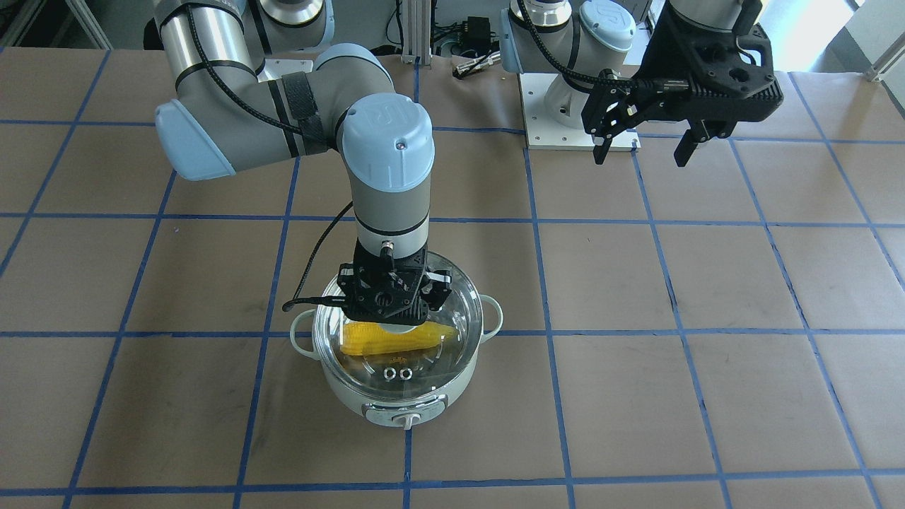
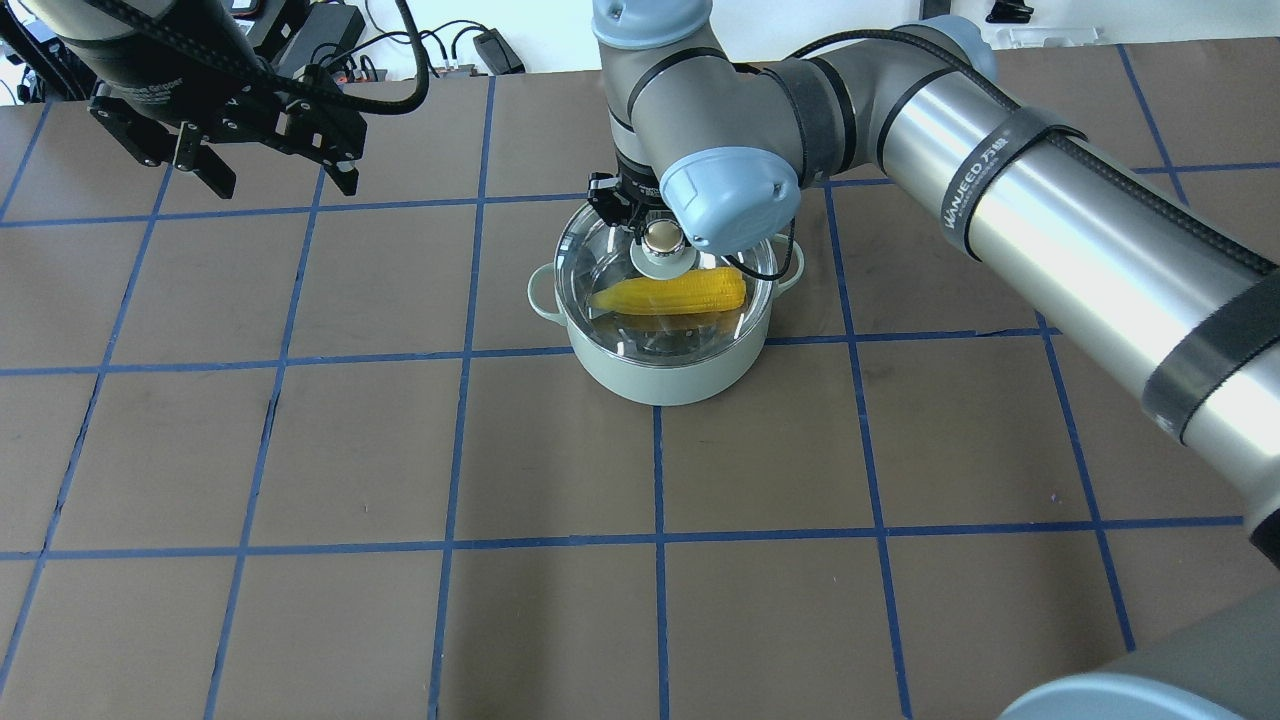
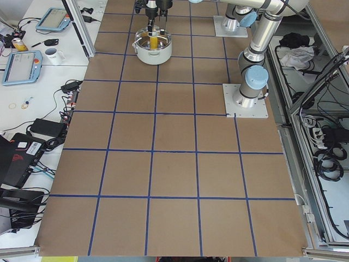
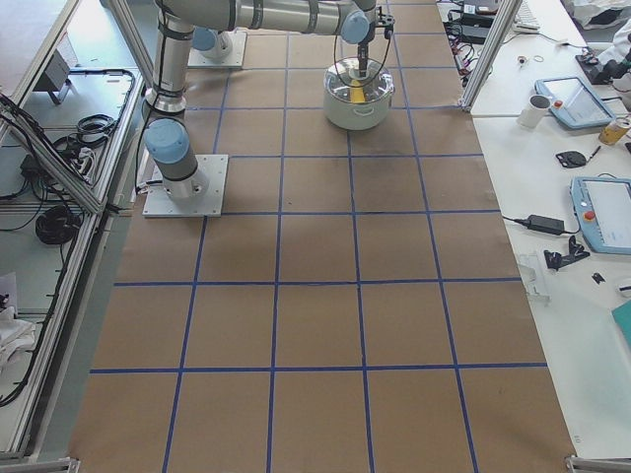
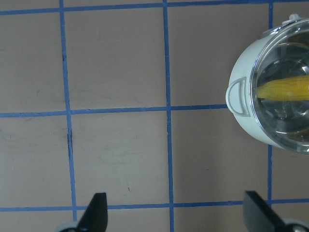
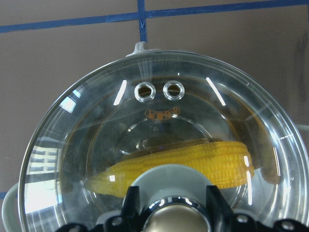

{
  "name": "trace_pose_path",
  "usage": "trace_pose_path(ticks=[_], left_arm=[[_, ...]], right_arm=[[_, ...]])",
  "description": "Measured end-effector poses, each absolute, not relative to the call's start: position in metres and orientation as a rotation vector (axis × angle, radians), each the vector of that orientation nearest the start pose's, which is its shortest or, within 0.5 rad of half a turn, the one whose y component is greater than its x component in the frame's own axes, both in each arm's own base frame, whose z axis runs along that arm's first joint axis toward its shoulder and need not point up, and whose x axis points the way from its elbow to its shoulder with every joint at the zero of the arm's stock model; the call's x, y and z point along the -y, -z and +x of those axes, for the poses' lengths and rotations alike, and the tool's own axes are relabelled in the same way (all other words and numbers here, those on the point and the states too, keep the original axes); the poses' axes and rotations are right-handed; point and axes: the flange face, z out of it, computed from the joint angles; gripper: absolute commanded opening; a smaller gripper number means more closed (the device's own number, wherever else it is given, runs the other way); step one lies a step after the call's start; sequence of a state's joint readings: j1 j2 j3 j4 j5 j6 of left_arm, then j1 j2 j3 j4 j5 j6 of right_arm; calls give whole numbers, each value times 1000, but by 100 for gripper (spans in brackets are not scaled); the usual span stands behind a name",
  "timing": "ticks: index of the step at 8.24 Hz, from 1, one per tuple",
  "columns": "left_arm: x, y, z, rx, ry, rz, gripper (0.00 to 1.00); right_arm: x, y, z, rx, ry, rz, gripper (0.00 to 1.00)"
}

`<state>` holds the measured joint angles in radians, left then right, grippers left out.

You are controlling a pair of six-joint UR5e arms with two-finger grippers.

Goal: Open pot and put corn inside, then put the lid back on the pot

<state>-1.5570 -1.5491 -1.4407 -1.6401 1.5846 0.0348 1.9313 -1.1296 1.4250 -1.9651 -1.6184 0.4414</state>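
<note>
The pale mint-green pot (image 1: 403,406) stands on the table with the clear glass lid (image 1: 424,360) seated on it. The yellow corn (image 1: 375,339) lies inside, seen through the glass; it also shows in the overhead view (image 2: 670,293) and the right wrist view (image 6: 212,162). My right gripper (image 1: 396,322) is right over the lid, and its fingers (image 6: 131,200) press both sides of the gold knob (image 2: 660,237). My left gripper (image 1: 642,148) hangs open and empty, high and well off to the pot's side.
Brown table surface with a blue tape grid (image 2: 655,540) lies all around the pot. The arm bases' white plates (image 1: 558,120) sit at the robot's side. Tablets, a mug and cables lie on side benches (image 3: 32,60) beyond the table's edge.
</note>
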Motion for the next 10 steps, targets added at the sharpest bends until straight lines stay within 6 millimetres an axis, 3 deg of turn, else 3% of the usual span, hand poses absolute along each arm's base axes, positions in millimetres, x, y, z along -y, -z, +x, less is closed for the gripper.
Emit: trace_pose_path(ticks=[10], left_arm=[[492, -553, -127, -3133, 126, 22, 100]], right_arm=[[577, -358, 355, -3127, 198, 165, 19]])
